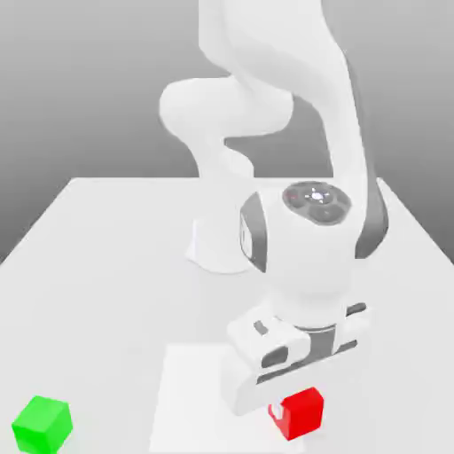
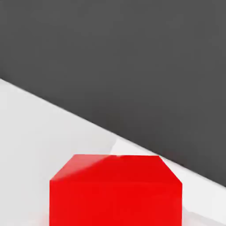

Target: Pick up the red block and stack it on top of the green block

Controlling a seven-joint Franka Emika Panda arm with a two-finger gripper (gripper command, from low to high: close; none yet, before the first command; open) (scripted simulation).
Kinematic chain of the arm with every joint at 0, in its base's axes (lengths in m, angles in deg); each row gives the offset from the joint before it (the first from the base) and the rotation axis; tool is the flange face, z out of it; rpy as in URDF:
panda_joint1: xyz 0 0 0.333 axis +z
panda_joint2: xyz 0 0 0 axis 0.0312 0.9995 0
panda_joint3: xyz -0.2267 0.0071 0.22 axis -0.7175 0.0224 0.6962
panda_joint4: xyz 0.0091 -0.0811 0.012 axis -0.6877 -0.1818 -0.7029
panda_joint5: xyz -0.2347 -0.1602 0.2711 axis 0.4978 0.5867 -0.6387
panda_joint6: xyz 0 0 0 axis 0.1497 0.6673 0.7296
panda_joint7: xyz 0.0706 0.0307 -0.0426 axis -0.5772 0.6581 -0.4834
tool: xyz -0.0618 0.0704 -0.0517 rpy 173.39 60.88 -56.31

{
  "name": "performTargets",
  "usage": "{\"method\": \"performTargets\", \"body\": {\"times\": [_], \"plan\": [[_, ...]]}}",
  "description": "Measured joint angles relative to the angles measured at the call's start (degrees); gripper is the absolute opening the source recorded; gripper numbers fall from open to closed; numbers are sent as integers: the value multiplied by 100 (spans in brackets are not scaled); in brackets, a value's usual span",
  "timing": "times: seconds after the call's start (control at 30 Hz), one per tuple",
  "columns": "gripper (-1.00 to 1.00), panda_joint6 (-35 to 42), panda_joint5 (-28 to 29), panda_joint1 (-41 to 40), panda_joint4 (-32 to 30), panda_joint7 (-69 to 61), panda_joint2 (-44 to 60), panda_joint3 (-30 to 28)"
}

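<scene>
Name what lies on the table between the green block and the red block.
In the exterior view, part of the pale square lies between the green block and the red block.

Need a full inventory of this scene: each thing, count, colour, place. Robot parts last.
red block: 1, red, at the hand, over the right edge of the white patch in the exterior view
green block: 1, green, near the exterior view's lower left corner
white patch: 1, white, on the table, beneath the hand
table: 1, pale grey, under the whole scene
arm: 1, white with dark grey parts, rising behind the blocks
hand: 1, white, at the red block
</scene>
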Motion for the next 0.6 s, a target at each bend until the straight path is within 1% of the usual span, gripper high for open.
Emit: {"method": "performTargets", "body": {"times": [0.33,0.4,0.47,0.5,0.6], "plan": [[-100,728,-637,-1332,669,1084,-10,-1449],[-100,666,-888,-1647,876,1226,287,-1665],[-100,365,-1177,-1899,1017,1186,751,-1647],[100,252,-1262,-1959,1045,1153,897,-1620],[100,252,-1262,-1959,1045,1153,897,-1619]]}}
